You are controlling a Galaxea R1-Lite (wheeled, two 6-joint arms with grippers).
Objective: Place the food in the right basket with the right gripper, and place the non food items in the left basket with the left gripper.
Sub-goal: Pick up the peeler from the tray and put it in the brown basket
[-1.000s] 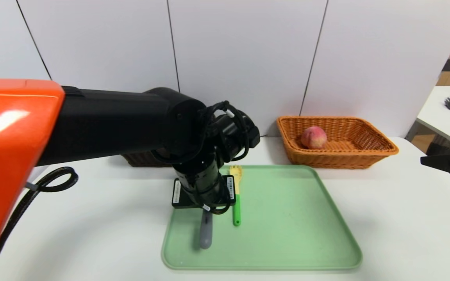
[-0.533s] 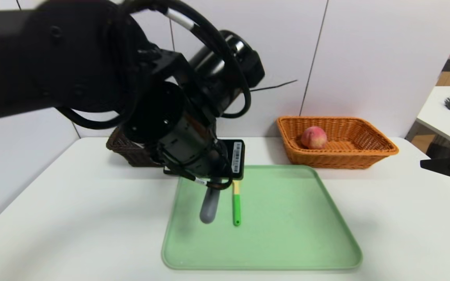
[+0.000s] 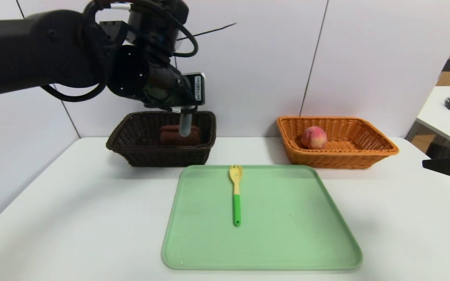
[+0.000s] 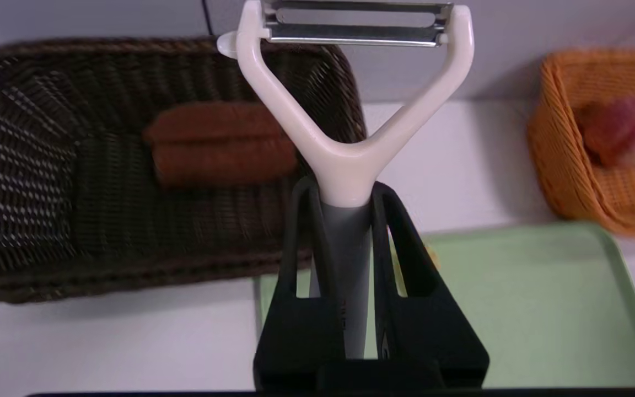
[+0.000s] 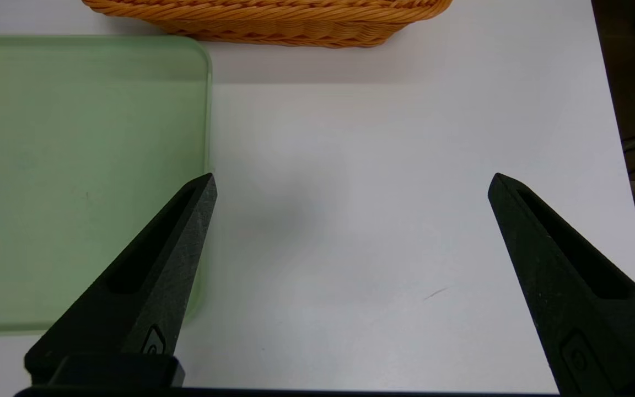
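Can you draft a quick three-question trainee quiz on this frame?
1. True or false: the peach lies in the orange basket.
2. What does the left gripper hold? A) fork B) peeler C) towel
3. Fill in: the only item left on the tray is the ____.

Key:
1. True.
2. B. The fingers are shut on the grey handle of the peeler, which is in the air near the dark basket, where the towel already lies. The right gripper waits open over the table.
3. Fork.
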